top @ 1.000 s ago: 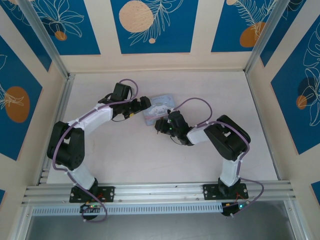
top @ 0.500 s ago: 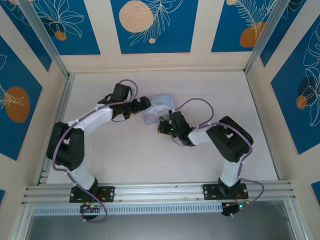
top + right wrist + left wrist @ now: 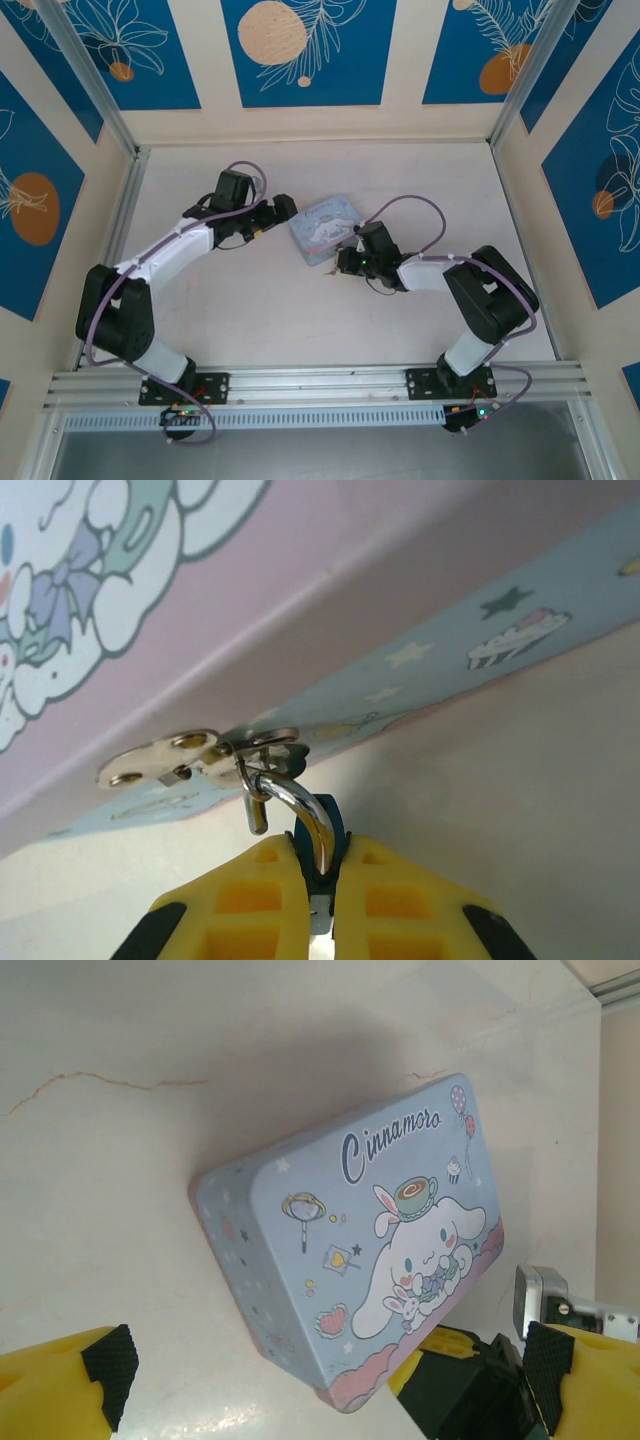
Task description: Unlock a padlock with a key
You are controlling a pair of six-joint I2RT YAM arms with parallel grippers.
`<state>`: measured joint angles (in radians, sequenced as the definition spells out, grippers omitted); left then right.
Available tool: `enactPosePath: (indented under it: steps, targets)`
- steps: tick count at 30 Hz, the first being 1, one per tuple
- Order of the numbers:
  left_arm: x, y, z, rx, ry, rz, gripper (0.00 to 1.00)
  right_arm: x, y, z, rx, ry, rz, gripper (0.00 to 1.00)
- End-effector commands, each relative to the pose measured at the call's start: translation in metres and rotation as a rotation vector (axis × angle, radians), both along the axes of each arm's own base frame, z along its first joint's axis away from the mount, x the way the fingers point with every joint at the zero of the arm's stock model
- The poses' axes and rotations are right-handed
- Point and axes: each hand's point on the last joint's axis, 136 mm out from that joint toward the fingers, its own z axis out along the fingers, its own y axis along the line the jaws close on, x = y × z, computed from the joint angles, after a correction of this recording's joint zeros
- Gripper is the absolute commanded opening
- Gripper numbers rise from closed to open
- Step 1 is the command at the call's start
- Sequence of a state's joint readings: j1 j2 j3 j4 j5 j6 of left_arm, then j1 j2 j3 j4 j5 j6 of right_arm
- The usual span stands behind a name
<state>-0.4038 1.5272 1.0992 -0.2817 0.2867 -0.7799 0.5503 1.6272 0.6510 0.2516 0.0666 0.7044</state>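
Pulling back toward 9 o'clock, the left claw [image 3: 283, 208] had come off the tin [image 3: 325, 228] and hung with its fingers apart, gripping nothing. The right claw [image 3: 318, 870] had swung out toward 3 o'clock yet stayed clamped on the teal padlock [image 3: 330, 830], whose shackle ran through the hasp [image 3: 170, 762] at the tin's 5 o'clock edge. That left the lock presented and already open. The pale, veined bench [image 3: 250, 310] sat between cream walls with blue floral panels [image 3: 300, 50]
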Motion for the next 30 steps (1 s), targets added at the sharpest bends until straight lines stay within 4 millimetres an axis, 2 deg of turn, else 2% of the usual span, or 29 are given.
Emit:
enactPosePath:
  steps: [1, 7, 12, 14, 24, 30]
  targets:
    - [-0.017, 0.001, -0.003, 0.016, 0.030, 0.005, 1.00, -0.027, -0.018, -0.021, -0.052, 0.104, 0.040, 0.00]
    - [-0.023, -0.008, -0.003, 0.024, 0.029, -0.010, 1.00, -0.025, -0.023, -0.019, -0.032, 0.109, 0.024, 0.05]
    - [-0.022, -0.014, -0.009, 0.056, 0.029, -0.026, 1.00, -0.028, -0.024, -0.022, -0.009, 0.124, 0.012, 0.03]
    - [-0.020, -0.016, -0.013, 0.084, 0.027, -0.033, 1.00, -0.030, -0.025, -0.024, 0.001, 0.130, 0.007, 0.00]
    - [-0.021, -0.034, -0.042, 0.297, 0.011, -0.116, 1.00, -0.034, -0.028, -0.030, 0.063, 0.152, -0.026, 0.00]
    - [-0.024, -0.038, -0.060, 0.420, 0.000, -0.133, 1.00, -0.035, -0.031, -0.035, 0.088, 0.166, -0.049, 0.00]
